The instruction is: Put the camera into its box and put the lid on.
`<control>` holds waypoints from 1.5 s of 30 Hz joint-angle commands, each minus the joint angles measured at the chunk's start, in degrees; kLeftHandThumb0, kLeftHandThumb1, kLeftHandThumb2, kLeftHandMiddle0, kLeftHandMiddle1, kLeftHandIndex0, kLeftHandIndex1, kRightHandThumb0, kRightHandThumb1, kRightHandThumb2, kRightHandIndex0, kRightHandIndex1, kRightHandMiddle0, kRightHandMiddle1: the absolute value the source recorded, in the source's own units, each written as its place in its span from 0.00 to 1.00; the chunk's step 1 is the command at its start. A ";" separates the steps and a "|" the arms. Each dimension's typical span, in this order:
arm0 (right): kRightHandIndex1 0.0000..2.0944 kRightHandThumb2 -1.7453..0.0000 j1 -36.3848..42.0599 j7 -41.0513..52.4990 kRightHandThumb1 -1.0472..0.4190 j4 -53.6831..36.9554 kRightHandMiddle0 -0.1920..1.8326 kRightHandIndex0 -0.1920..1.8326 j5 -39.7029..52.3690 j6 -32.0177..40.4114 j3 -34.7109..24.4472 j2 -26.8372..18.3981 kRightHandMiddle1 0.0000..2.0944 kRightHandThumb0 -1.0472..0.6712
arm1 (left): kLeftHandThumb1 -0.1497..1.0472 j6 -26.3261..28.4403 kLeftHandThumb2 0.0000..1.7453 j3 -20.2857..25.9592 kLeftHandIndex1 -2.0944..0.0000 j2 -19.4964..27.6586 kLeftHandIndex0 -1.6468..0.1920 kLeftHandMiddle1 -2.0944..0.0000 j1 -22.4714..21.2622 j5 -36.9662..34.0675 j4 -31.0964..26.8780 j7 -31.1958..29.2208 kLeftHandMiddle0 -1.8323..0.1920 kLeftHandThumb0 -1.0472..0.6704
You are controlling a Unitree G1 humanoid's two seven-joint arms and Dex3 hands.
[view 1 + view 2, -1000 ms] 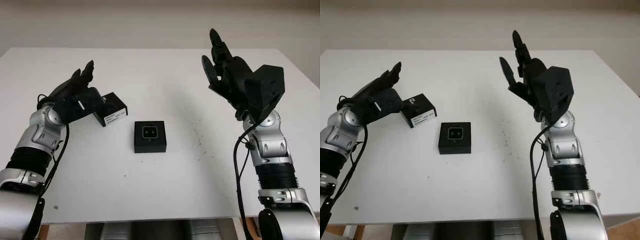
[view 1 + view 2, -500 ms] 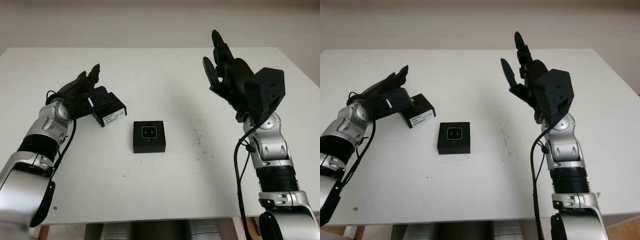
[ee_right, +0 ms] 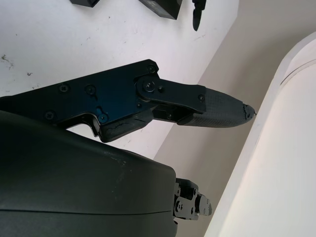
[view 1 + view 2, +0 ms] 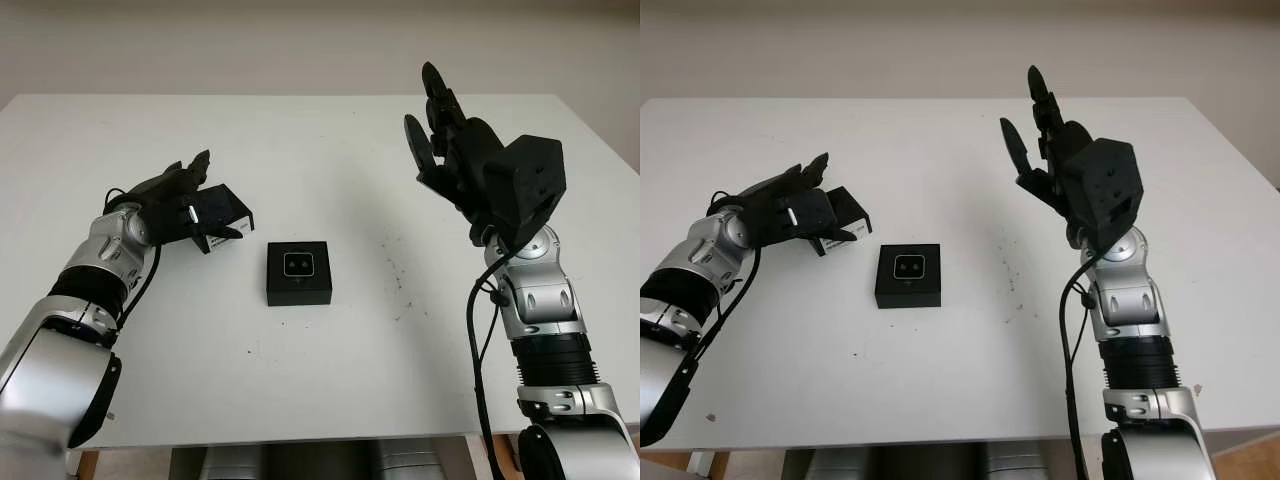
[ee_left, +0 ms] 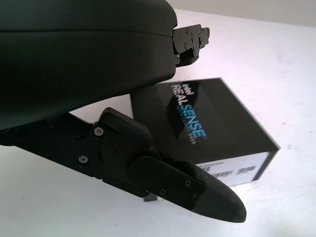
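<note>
So the left hand (image 4: 185,205) is down at the left side of the white table (image 4: 320,380), fingers open over the black lid (image 5: 207,123) with the RealSense logo and a white barcode label on its side, and it's not gripping it yet, with the lid sitting on or barely above the tabletop. The camera (image 4: 300,263) is already sitting in its open black box (image 4: 299,274) in the middle of the table, just beside the lid but not touching it. The right hand (image 4: 450,140) is up in the air over the right side of the table, well away from everything, open with nothing in it.
</note>
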 commanded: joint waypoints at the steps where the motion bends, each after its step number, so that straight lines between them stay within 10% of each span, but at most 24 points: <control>1: 0.03 0.65 0.30 0.16 0.00 -1.42 0.01 0.01 0.33 0.13 -0.18 -0.15 0.02 0.19 | 0.94 -0.08 0.03 -0.93 1.00 -0.63 1.00 1.00 -2.21 0.74 1.48 1.30 1.00 0.08; 23: 0.03 0.65 2.50 -0.04 0.00 -4.95 0.00 0.01 0.33 2.66 -0.10 -0.13 0.02 0.21 | 0.89 -0.91 0.03 -2.63 0.92 -3.31 0.78 0.93 -2.04 2.64 6.35 14.57 0.76 0.31; 27: 0.03 0.65 2.53 -0.38 0.00 -5.04 0.00 0.01 -0.11 2.82 -0.03 -0.26 0.02 0.21 | 0.90 -3.17 0.03 -2.54 0.85 -3.11 0.71 0.49 -1.70 2.60 6.12 16.46 0.90 0.35; 31: 0.03 0.65 2.48 -0.18 0.00 -4.91 0.00 0.01 0.16 2.44 -0.14 -0.26 0.02 0.20 | 0.89 -5.95 0.03 -2.69 0.49 -2.88 0.78 0.29 -1.53 3.00 6.12 18.86 0.87 0.40; 45: 0.03 0.66 2.64 -0.40 0.00 -4.01 0.01 0.02 -0.29 0.62 0.06 -0.22 0.03 0.19 | 0.97 -9.90 0.03 -1.70 0.04 -1.52 0.85 0.00 -1.91 1.47 3.52 17.36 0.82 0.46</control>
